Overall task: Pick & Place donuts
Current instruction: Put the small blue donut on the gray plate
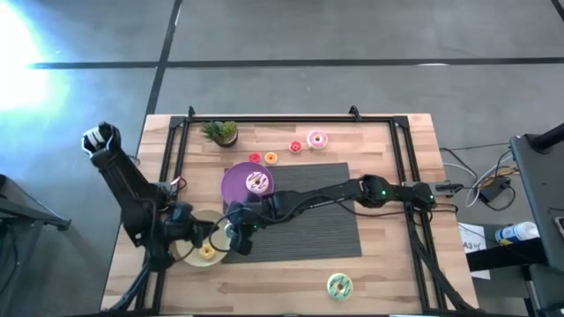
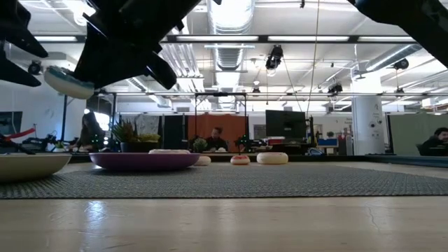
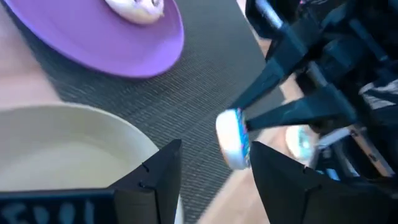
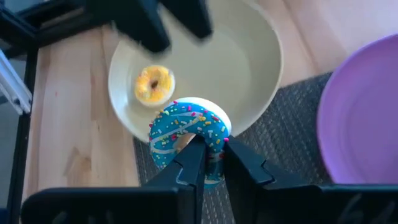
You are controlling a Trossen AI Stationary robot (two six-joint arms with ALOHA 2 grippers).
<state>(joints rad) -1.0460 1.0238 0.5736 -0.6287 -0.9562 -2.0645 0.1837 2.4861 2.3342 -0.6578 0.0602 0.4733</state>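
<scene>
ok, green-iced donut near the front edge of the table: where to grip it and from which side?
From straight above. The green-iced donut lies flat on bare wood, hole up, with nothing beside it. I'd pinch across the ring: one finger in the hole, one outside, or both outside across the width. The right gripper holds the blue donut by its ring that way.

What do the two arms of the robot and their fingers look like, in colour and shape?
Both arms are dark, nearly black, and built of slim jointed segments. The right arm carries a small green light near one joint. The left arm has a pale, rounded part at its raised elbow. The fingers are black, flat and angular, tapering to blunt tips. No markings are readable.
</scene>
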